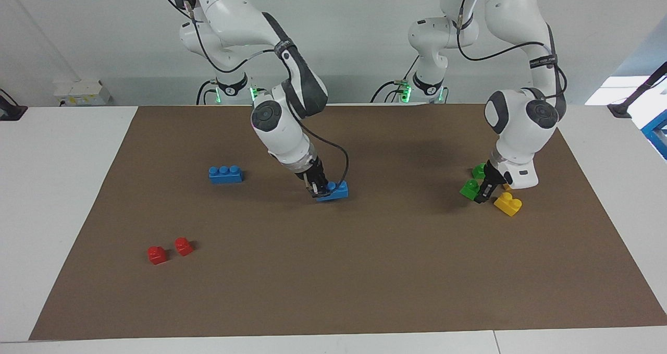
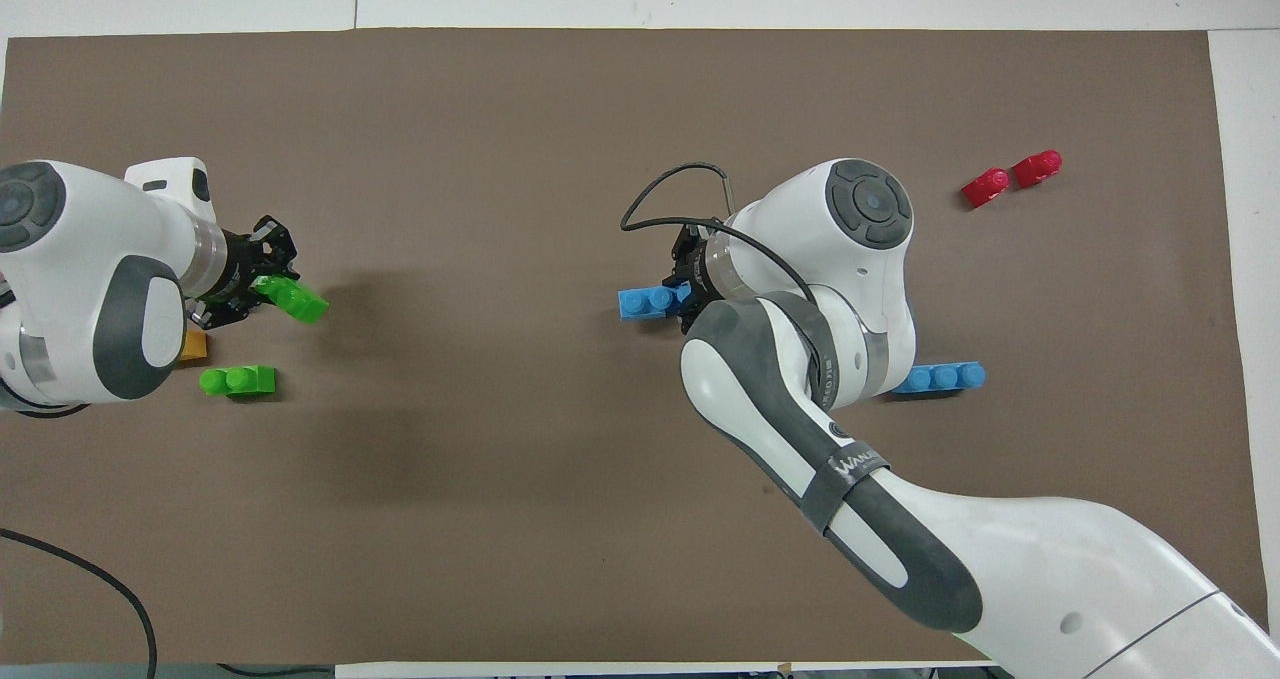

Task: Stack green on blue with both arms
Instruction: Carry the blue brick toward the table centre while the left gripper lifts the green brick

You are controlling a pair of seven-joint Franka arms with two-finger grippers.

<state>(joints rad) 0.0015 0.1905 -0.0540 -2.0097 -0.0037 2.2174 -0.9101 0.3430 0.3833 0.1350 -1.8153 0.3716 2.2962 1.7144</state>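
My right gripper is shut on one end of a long blue brick, which it holds tilted just over the middle of the brown mat. In the overhead view the same right gripper has the blue brick sticking out from it. My left gripper is shut on a small green brick, low over the mat at the left arm's end. Seen from overhead, the left gripper carries the green brick at a slant.
A second green brick and a yellow brick lie close by the left gripper. A second blue brick and two red bricks lie toward the right arm's end.
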